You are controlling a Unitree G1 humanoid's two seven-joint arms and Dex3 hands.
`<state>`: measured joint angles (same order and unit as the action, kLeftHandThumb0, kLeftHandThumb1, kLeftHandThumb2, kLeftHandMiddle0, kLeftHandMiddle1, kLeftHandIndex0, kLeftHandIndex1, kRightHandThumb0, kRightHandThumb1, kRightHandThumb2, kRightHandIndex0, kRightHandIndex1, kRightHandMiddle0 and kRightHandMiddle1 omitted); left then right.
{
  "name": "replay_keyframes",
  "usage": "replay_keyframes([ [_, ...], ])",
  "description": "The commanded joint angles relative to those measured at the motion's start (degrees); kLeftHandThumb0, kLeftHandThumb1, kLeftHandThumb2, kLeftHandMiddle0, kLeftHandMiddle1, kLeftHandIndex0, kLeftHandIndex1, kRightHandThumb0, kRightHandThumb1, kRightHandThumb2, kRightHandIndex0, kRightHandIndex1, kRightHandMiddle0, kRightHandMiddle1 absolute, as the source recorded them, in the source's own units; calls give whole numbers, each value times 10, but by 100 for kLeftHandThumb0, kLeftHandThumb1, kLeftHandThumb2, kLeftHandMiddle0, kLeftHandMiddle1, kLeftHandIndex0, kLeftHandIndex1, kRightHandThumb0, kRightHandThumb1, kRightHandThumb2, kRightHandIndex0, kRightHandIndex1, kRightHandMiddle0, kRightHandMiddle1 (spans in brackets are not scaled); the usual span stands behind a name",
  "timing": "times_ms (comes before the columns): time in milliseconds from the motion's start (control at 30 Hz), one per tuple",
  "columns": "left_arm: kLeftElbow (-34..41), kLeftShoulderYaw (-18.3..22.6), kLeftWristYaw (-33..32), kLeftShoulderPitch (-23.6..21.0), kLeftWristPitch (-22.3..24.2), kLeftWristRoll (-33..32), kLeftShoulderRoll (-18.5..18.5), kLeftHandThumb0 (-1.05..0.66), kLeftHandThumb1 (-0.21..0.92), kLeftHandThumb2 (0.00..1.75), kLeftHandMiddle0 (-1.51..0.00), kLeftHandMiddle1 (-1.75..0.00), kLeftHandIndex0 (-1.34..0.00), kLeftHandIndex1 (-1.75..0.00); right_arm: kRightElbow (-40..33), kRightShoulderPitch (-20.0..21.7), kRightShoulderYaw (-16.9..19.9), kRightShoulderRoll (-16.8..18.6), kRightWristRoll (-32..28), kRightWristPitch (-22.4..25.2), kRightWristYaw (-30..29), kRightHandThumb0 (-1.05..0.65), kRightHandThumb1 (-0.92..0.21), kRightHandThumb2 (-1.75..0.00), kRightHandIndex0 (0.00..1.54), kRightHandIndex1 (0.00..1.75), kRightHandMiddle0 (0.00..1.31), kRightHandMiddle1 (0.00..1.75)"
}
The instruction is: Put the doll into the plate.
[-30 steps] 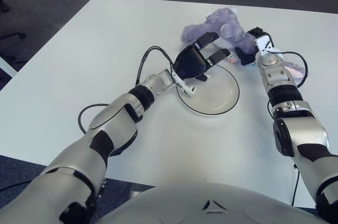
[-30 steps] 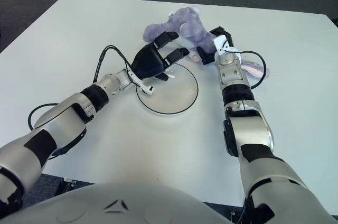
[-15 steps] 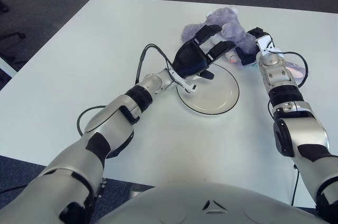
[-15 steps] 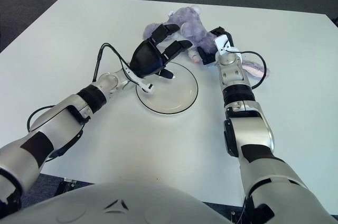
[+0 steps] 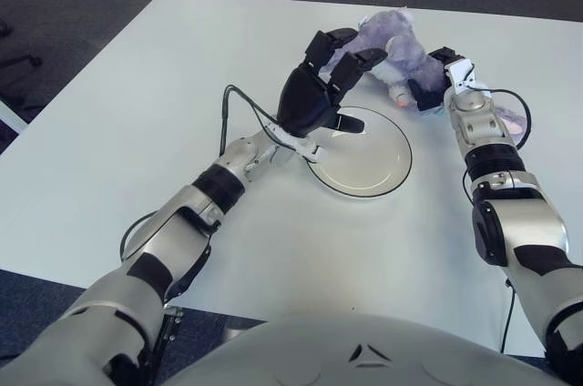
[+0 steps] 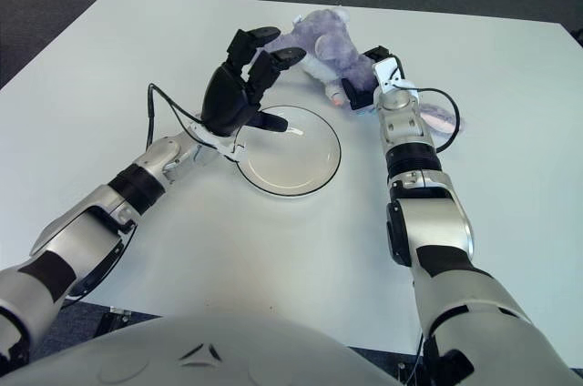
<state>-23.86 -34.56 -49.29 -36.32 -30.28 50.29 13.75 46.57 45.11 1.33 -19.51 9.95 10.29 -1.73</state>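
Note:
The purple plush doll point(image 5: 393, 40) lies on the table just beyond the white plate point(image 5: 364, 165). One pink part of it point(image 5: 512, 120) trails to the right behind my right wrist. My left hand point(image 5: 339, 81) is raised over the plate's far-left rim, open. Its fingers point(image 5: 326, 43) are spread in front of the doll's left end and its thumb points over the plate. The plate holds nothing. My right hand point(image 5: 428, 86) is against the doll's right side, gripping it with fingers on its near and far sides.
The white table point(image 5: 164, 95) ends at a dark floor along the far edge and on the left. A black cable point(image 5: 239, 106) loops from my left wrist, and another point(image 5: 512, 99) arcs beside my right wrist.
My left hand has risen from low over the plate and swung left and farther away, now covering the doll's left end. The right hand and the doll have barely moved.

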Motion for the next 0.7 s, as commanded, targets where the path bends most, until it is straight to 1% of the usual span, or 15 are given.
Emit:
replay_keyframes([
  [0, 87, 24, 67, 47, -8, -45, 5, -54, 59, 107, 0, -108, 0, -124, 1, -30, 1, 8, -10, 50, 14, 0, -5, -159, 86, 161, 58, 175],
  [100, 114, 36, 102, 65, -8, -62, 5, -52, 54, 112, 0, -110, 0, -131, 0, -26, 0, 9, -8, 61, 12, 0, -5, -158, 86, 161, 58, 175],
  [300, 127, 58, 146, 77, -10, -74, -3, -52, 50, 114, 0, -112, 0, -132, -1, -13, 3, 10, -8, 82, 7, 0, -5, -158, 86, 161, 58, 175],
  [433, 73, 80, 139, 52, -29, -77, 2, -53, 51, 114, 0, -110, 0, -128, -13, -9, 23, 12, -30, 99, 18, 0, -5, -158, 86, 162, 58, 175],
  [500, 54, 85, 127, 47, -30, -65, 0, -54, 53, 112, 0, -105, 0, -120, -10, -1, 31, 12, -39, 100, 23, 0, -6, -158, 85, 161, 58, 175],
  [567, 42, 88, 119, 45, -32, -56, -2, -55, 55, 110, 0, -103, 0, -115, -4, 7, 32, 11, -43, 99, 27, 0, -6, -157, 85, 161, 58, 175],
  [667, 31, 92, 109, 45, -31, -44, -4, -54, 55, 111, 0, -100, 0, -117, 6, 24, 29, 7, -41, 99, 33, 0, -4, -159, 87, 160, 59, 175],
])
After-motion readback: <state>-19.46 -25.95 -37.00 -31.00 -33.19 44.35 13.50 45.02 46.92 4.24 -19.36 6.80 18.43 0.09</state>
